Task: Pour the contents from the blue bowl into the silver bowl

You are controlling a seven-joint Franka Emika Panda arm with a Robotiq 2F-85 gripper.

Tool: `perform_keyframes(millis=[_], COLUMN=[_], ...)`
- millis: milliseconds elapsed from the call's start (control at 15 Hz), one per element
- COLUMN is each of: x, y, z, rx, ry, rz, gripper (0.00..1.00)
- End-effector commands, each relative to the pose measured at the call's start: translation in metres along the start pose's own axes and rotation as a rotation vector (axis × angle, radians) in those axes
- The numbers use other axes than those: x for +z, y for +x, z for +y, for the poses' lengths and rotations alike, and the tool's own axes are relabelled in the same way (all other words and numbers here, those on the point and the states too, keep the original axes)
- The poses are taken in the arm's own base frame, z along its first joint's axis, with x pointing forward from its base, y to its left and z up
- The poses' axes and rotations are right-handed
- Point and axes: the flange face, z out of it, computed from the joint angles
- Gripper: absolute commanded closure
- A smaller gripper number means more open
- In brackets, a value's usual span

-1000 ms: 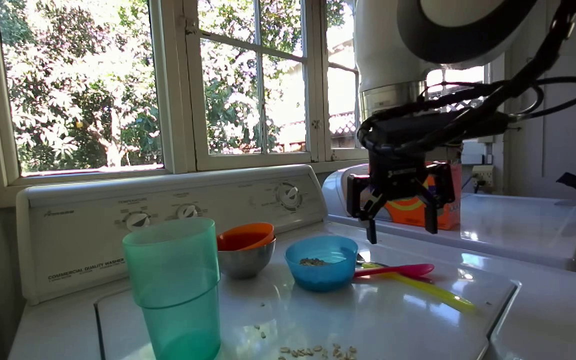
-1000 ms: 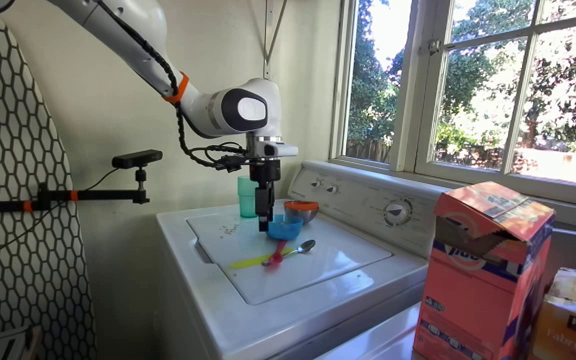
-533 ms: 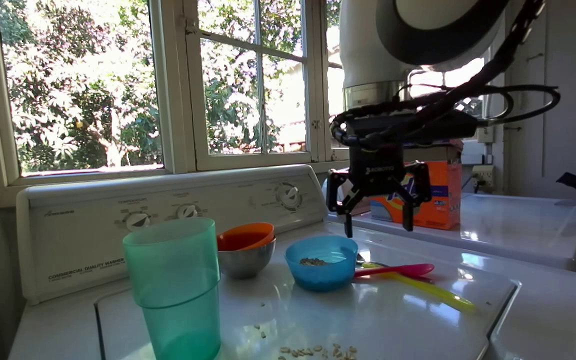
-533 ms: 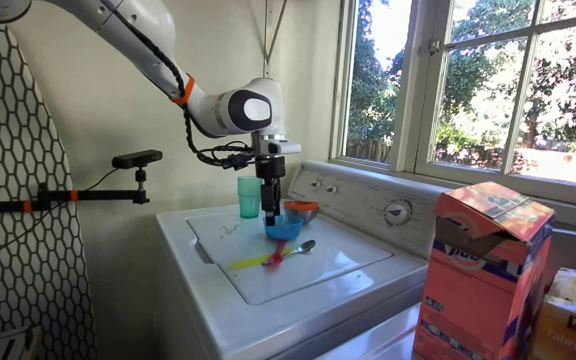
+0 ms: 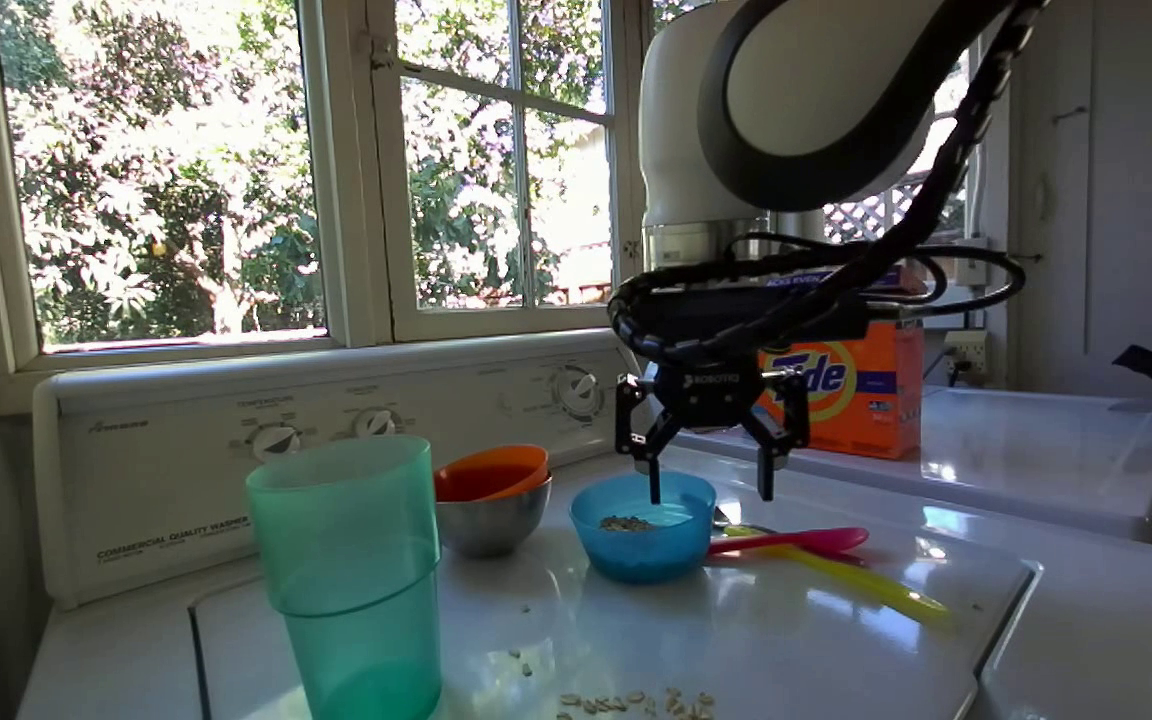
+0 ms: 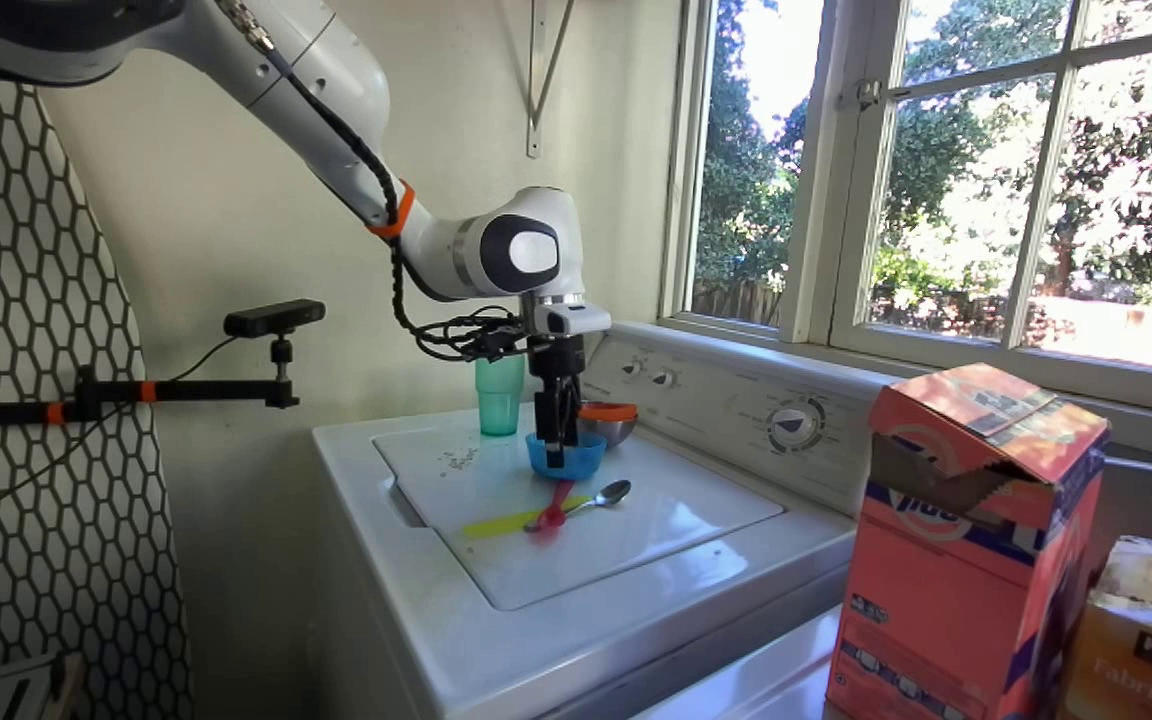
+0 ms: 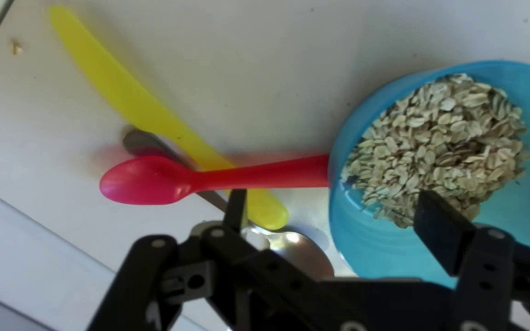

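Observation:
The blue bowl [image 5: 636,555] stands upright on the white washer top with pale oat flakes inside; it also shows in an exterior view [image 6: 586,462] and fills the right of the wrist view [image 7: 361,243]. The silver bowl [image 5: 492,522] stands beside it toward the control panel, with a tilted orange bowl shape inside; it also shows in an exterior view [image 6: 620,430]. My gripper [image 5: 711,497] is open, pointing down, empty. In the wrist view the jaws [image 7: 334,207] straddle the blue bowl's rim: one finger over its inside, the other outside above the utensils.
A red spoon [image 7: 154,179], a yellow knife [image 7: 122,92] and a metal spoon [image 7: 304,253] lie against or near the blue bowl. A tall teal tumbler [image 5: 346,580] stands near the silver bowl. Loose flakes [image 5: 636,703] are scattered in front. A Tide box [image 5: 836,390] stands behind.
In an exterior view my gripper has moved left toward the blue bowl, then lowered to its rim. It stays open. The bowls and utensils have not moved.

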Motion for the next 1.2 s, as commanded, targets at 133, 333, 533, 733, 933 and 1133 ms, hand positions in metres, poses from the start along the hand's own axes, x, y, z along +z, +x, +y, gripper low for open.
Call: perform_keyframes(millis=[133, 333, 533, 733, 933, 1133], x=[0.004, 0.004, 0.006, -0.002, -0.016, -0.021], y=[0.005, 0.007, 0.01, 0.013, 0.021, 0.032], z=[-0.014, -0.013, -0.011, -0.008, -0.005, 0.0], rx=[0.031, 0.035, 0.038, 0.029, 0.029, 0.039], ry=[-0.007, -0.011, -0.019, -0.026, -0.01, -0.017], rz=[0.037, 0.042, 0.036, 0.031, 0.05, 0.097], gripper=[0.55, 0.79, 0.99, 1.0, 0.99, 0.99])
